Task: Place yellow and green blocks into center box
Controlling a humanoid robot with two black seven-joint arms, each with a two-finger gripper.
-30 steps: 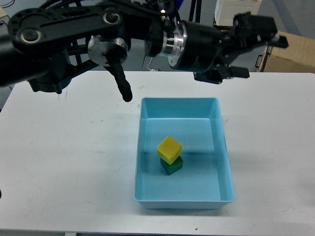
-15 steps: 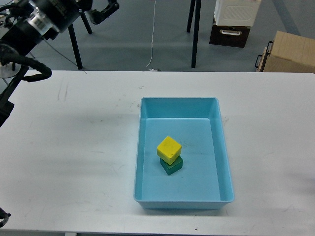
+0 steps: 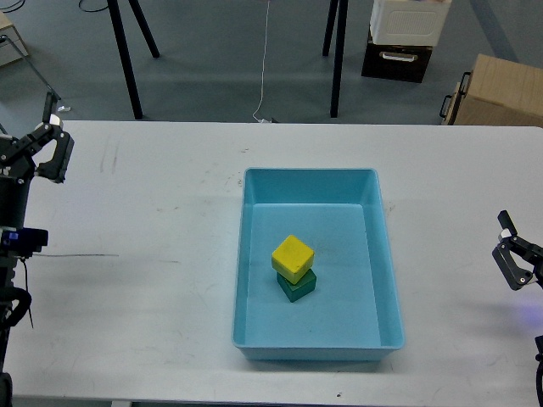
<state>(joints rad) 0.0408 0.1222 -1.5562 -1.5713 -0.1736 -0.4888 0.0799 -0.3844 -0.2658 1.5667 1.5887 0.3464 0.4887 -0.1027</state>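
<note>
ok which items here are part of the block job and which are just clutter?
Job items:
- yellow block, resting on the green one
- green block, in the tray
- light blue tray

Clutter:
- cardboard carton, on the floor behind the table
- white and black crate, also on the floor

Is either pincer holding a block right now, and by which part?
Nothing is held. Left pincer and right pincer are open and empty; yellow block sits on green block in the tray.

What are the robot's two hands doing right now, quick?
Left gripper: open, holding nothing.
Right gripper: open, holding nothing.
</note>
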